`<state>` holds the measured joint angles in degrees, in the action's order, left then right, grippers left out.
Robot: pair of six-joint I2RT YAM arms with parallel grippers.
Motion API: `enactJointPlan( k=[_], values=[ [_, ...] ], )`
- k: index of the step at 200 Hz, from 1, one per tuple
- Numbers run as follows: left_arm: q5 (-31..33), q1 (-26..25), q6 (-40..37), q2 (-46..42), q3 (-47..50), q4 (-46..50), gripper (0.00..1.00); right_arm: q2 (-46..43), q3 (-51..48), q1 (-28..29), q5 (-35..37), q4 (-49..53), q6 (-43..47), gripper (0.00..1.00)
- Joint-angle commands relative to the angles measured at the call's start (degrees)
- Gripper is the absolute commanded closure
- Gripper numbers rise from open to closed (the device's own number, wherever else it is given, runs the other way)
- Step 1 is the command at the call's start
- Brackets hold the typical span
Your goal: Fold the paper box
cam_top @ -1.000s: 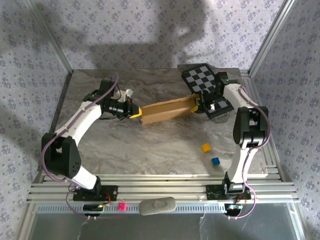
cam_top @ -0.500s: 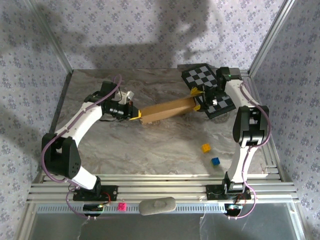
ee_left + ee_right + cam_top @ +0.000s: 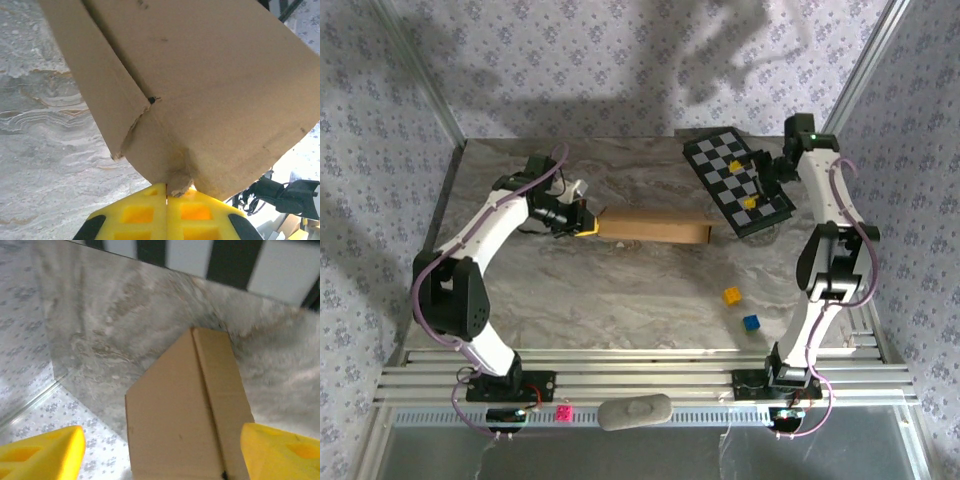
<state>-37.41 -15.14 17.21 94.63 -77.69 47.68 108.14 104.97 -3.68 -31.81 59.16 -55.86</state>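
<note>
The paper box (image 3: 655, 227) is a flat brown cardboard piece stretched left to right across the middle of the table. My left gripper (image 3: 585, 222) is shut on its left corner. In the left wrist view the yellow fingers (image 3: 150, 215) pinch a crumpled cardboard tip (image 3: 179, 181) of the paper box (image 3: 200, 85). My right gripper (image 3: 743, 183) hangs open over the checkered board, apart from the box's right end. In the right wrist view the paper box (image 3: 182, 410) lies ahead between the wide yellow fingertips (image 3: 42, 452), untouched by my right gripper (image 3: 160, 455).
A black-and-white checkered board (image 3: 715, 160) lies tilted at the back right. A yellow cube (image 3: 731, 296) and a blue cube (image 3: 751, 323) sit on the table's front right. A pink cube (image 3: 561, 412) and a grey oval object (image 3: 634, 411) rest on the near rail.
My right gripper opened, let go of the box's right end and pulled back to the far right over the checkered board. The box swung from slanted to level. The left grip held.
</note>
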Motion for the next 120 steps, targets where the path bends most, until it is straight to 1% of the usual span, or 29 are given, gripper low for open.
enactJointPlan(
  k=[1, 26, 57, 85, 103, 120],
  values=[
    [-0.1, 1.1, 0.9, 1.7, -2.2, 3.3, 1.0, -4.0, 1.4, 0.3, 5.1, 0.0, 13.5, 0.25],
    [-0.8, 1.1, 1.9, 2.9, -3.1, 3.5, 1.0, -5.4, 0.9, 2.1, 8.1, 1.9, 19.2, 0.31],
    [-1.2, 1.1, 1.8, 2.4, -0.4, 2.2, 1.0, -9.7, -5.3, 4.9, 11.0, 1.4, 19.4, 0.33],
    [-2.5, 1.1, 3.5, 0.9, 6.2, -3.8, 1.0, -13.1, -10.6, 5.8, 9.4, -0.7, 18.2, 0.35],
    [-2.7, 1.0, 4.5, 0.4, 7.5, -6.1, 1.0, -14.1, -11.7, 6.4, 8.9, -1.5, 16.6, 0.35],
    [-2.2, 1.0, 4.0, 0.4, 8.2, -6.9, 1.0, -13.8, -12.3, 6.6, 8.2, -1.0, 15.7, 0.35]
  ],
)
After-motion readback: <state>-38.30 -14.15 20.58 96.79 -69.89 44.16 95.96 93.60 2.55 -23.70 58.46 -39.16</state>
